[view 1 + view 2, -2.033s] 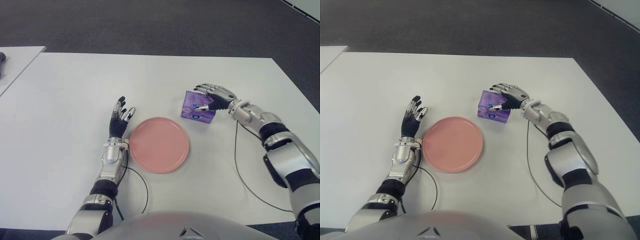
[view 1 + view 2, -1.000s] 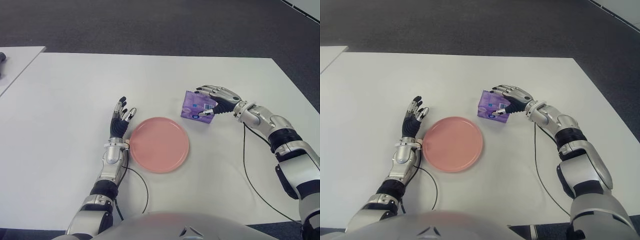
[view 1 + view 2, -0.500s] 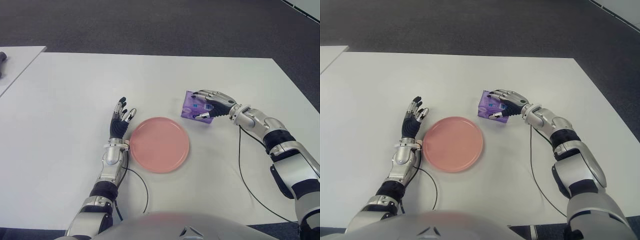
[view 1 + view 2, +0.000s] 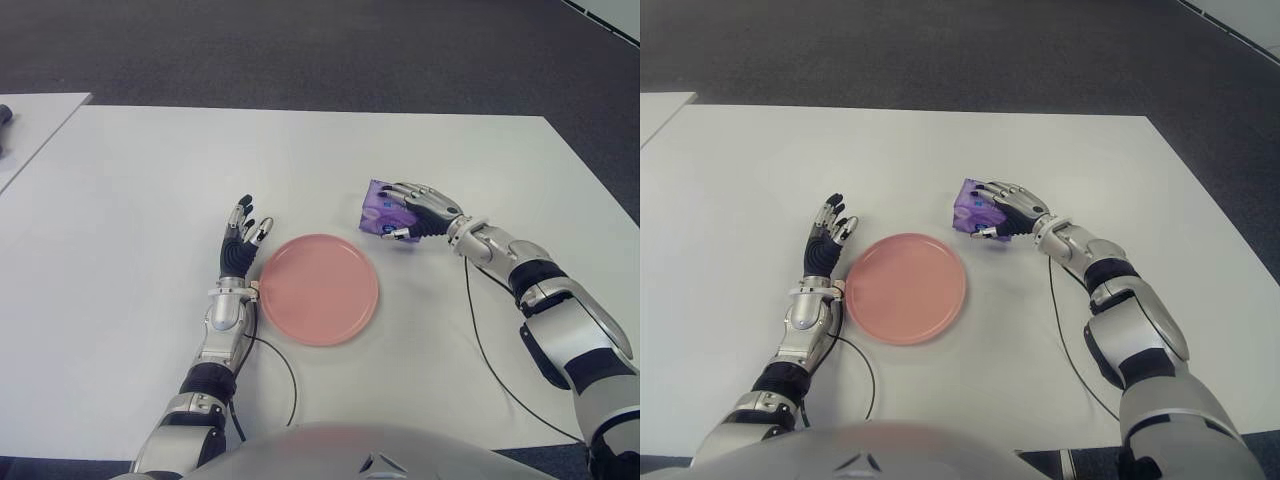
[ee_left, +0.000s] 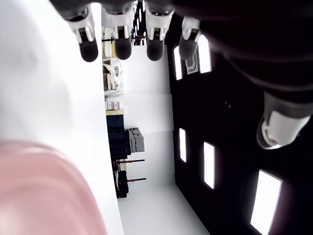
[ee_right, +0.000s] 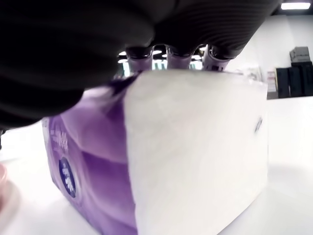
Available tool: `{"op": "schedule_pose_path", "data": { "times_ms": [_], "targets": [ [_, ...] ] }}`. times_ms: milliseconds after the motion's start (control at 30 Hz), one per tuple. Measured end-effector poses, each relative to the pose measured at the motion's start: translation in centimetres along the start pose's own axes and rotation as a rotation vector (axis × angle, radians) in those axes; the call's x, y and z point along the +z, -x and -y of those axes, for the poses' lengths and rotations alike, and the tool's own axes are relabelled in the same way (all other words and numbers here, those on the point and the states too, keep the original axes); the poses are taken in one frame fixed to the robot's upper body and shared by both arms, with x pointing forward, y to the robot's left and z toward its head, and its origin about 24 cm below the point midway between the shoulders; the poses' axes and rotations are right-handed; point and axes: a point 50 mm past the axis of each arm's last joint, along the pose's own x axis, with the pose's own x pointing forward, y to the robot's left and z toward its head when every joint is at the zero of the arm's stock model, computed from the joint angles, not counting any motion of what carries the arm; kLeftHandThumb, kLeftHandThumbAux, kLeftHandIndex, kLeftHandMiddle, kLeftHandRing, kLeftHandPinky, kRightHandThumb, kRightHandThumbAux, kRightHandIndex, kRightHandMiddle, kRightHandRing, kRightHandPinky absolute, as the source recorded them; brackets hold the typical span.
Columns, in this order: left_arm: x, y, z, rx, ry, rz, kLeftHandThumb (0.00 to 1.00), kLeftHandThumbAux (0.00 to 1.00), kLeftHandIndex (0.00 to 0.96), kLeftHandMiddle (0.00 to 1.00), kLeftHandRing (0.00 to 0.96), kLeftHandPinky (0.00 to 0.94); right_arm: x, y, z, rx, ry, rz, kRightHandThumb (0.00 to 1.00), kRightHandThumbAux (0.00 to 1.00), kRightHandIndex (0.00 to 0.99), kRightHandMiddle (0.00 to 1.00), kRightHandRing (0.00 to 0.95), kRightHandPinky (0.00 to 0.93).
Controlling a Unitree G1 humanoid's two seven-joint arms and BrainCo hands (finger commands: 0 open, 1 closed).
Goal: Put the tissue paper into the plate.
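A purple tissue pack (image 4: 381, 210) with a white end face (image 6: 195, 152) sits to the right of and beyond the pink plate (image 4: 318, 289). My right hand (image 4: 412, 213) is open over the pack, fingers spread across its top and thumb on the near side, and the pack rests on the white table (image 4: 150, 180). The right wrist view shows the pack close under the palm. My left hand (image 4: 240, 240) shows just left of the plate with its fingers spread and nothing in it.
A black cable (image 4: 480, 340) trails from my right forearm across the table toward the near edge. Another cable (image 4: 280, 370) loops by my left forearm. A second white table (image 4: 30, 120) stands at the far left.
My right hand has lowered over the tissue pack and shifted a little left toward the plate; the pack still rests on the table. The left hand has not moved.
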Motion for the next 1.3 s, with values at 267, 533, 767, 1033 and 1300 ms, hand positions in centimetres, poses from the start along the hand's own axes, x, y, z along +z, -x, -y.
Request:
{"op": "schedule_pose_path", "data": {
  "times_ms": [267,533,767,1033,1300],
  "targets": [
    [0.0,0.0,0.02,-0.003,-0.001,0.0,0.0,0.485,0.0,0.0,0.0,0.0,-0.01,-0.05,-0.17,-0.001,0.005,-0.005,0.153,0.266,0.0,0.0,0.0,0.0],
    [0.02,0.0,0.03,-0.003,-0.001,0.001,0.0,0.484,0.0,0.0,0.0,0.0,-0.06,-0.2,-0.08,-0.005,0.007,-0.015,0.165,0.265,0.0,0.0,0.0,0.0],
    [0.04,0.05,0.0,-0.003,-0.002,0.002,0.0,0.479,0.0,0.0,0.0,0.0,-0.04,-0.34,0.01,-0.006,0.01,-0.018,0.164,0.27,0.0,0.0,0.0,0.0],
    [0.04,0.08,-0.01,-0.002,-0.002,0.001,0.0,0.464,0.0,0.0,0.0,0.0,-0.1,-0.35,0.01,-0.006,0.012,-0.024,0.166,0.265,0.0,0.0,0.0,0.0],
    [0.04,0.1,0.08,-0.002,-0.003,0.001,0.0,0.471,0.0,0.0,0.0,0.0,-0.11,-0.34,0.02,-0.007,0.011,-0.026,0.179,0.269,0.0,0.0,0.0,0.0]
  ]
}}
